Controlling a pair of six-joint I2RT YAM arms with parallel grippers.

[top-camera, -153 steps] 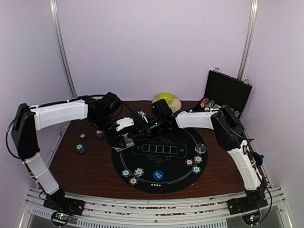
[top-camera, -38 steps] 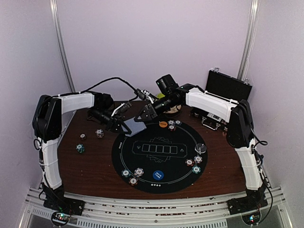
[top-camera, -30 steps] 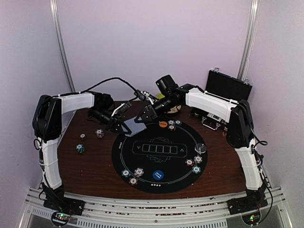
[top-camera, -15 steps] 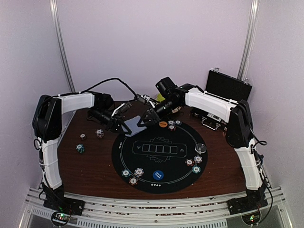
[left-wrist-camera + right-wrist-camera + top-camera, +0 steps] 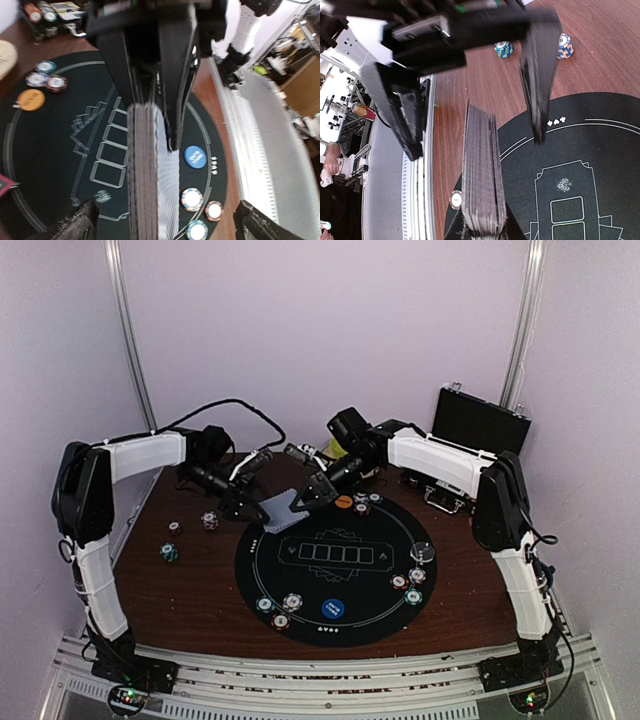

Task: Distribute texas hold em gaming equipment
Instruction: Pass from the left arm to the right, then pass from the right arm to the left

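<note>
Deck point(image 5: 284, 510) is up in the air, clear of the surface point(image 5: 180, 590), hanging over the upper-left edge of the round black mat point(image 5: 350, 590), just below and left of the middle of the top view. The right fingers point(image 5: 176, 70) have it. From the left wrist they come down out of the top of the frame and pinch the stack on both faces, the cards showing edge-on between them. The left fingers point(image 5: 400, 117) are spread wide, one on each side of the deck in the right wrist view, and neither one touches a card. The two arms meet nose to nose at the deck.

The rest is laid out around the mat. The orange disc point(image 5: 343, 502) sits at the top rim, with the top chips point(image 5: 361, 508) just beside it on the right. The clear disc point(image 5: 423, 552) is on the right rim, and the right chips point(image 5: 417, 575) cluster just below it. The blue disc point(image 5: 333, 609) is at the bottom, and the bottom chips point(image 5: 292, 602) are grouped to its left. Off the mat, the left chips point(image 5: 209, 521) lie scattered on the bare wood at the left of the frame, well apart from the deck. The case point(image 5: 478, 422) stands open in the upper right corner.
</note>
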